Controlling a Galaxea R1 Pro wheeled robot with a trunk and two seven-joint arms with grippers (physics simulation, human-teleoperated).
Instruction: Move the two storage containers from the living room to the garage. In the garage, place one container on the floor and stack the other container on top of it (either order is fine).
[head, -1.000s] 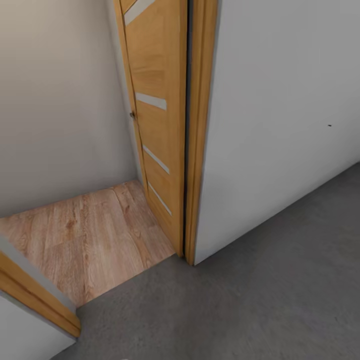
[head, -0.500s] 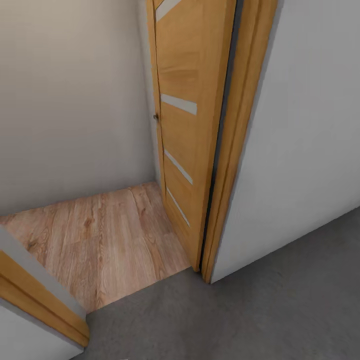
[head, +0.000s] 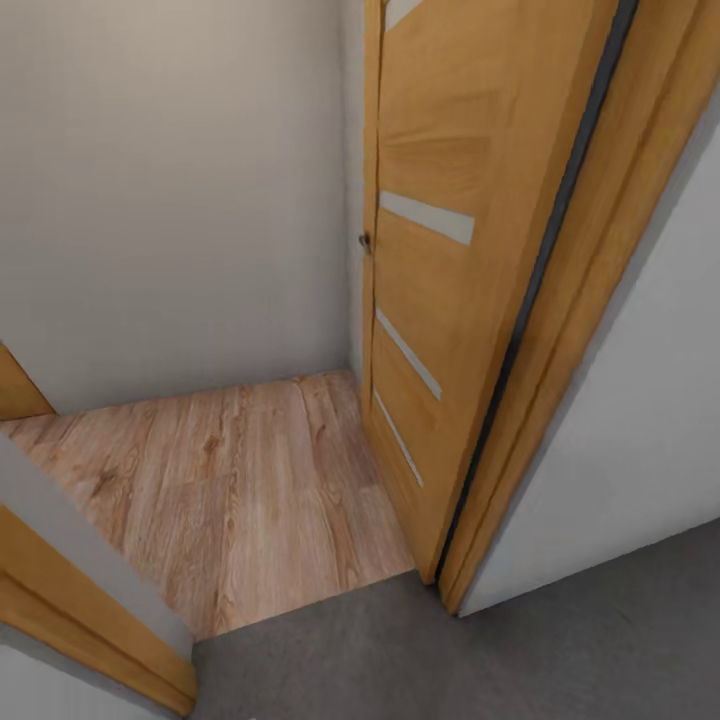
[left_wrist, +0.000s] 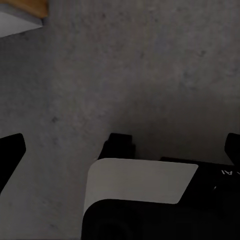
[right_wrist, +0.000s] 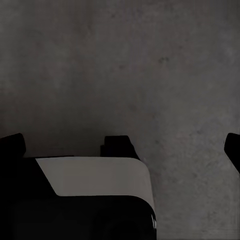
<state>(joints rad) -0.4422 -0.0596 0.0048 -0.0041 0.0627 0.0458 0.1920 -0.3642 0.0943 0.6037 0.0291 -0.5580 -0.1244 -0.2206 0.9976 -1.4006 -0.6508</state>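
- Head view: standing at a doorway, on dark grey concrete floor (head: 560, 650), the garage side.
- Beyond the threshold: light wood-plank floor (head: 220, 480), planks running away from the camera toward a plain pale wall (head: 170, 190).
- Open wooden door (head: 450, 270) swung inward, seen nearly edge-on, long axis upright; four pale slanted inlay strips on its face; small dark knob (head: 365, 241) on the far edge.
- Door frame (head: 590, 320) just beside the door on the right, touching a pale grey wall (head: 660, 440) that meets the concrete.
- Opposite frame post (head: 90, 620) at lower left, wood with a grey edge, leaning across the corner of the picture.
- Left wrist view: left end effector (left_wrist: 120, 150) over mottled concrete (left_wrist: 140, 65); dark fingertips (left_wrist: 11, 150) at the two picture edges, set wide apart, nothing between them — released.
- Same view: sliver of wood trim and pale wall (left_wrist: 20, 15) in one corner.
- Right wrist view: right end effector (right_wrist: 122, 147) over bare concrete (right_wrist: 125, 60); fingertips (right_wrist: 12, 145) likewise spread to the edges, grasping nothing — released.
- Both wrist views: black body with a pale plate near the lens.
- Storage containers: whereabouts and heading cannot be told from these pictures.
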